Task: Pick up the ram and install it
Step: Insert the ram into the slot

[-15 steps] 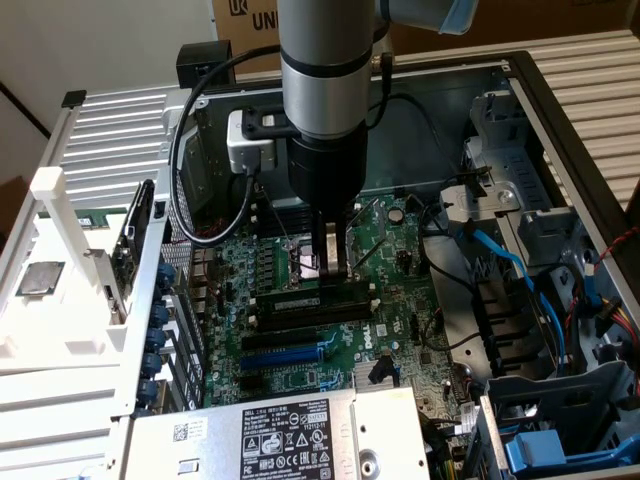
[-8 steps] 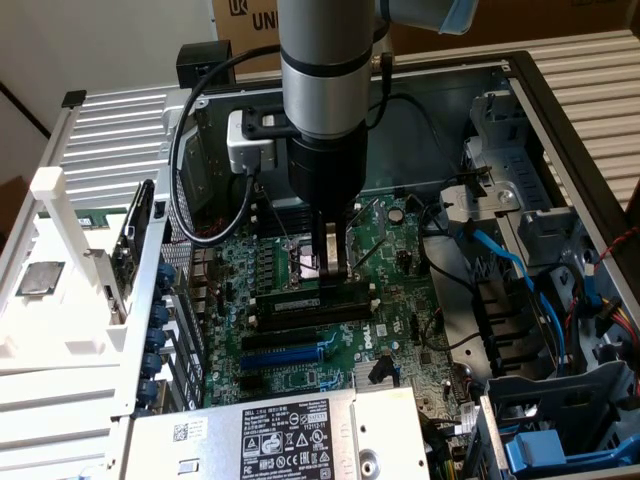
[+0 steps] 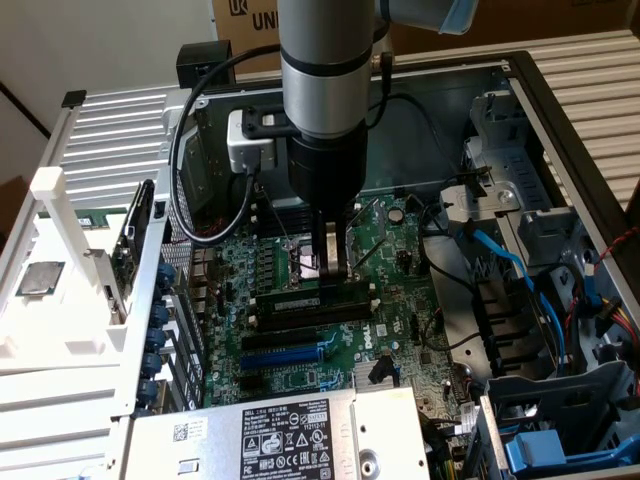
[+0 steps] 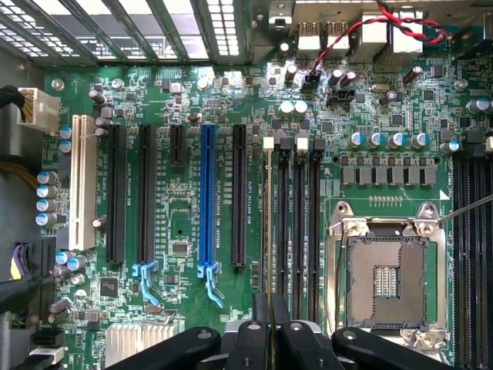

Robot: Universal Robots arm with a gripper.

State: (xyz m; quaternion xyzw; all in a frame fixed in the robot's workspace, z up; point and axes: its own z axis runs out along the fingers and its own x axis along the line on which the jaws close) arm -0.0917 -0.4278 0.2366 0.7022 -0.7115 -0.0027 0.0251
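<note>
Ram upright on mobo, gripper pinching its top edge.

The ram stands among the memory slots, directly under the claw.

The exterior view looks steeply down from above into the open grey metal computer case, fairly near. The wrist view faces straight down past the black pincer, very close over the green motherboard, which both views share.
</note>
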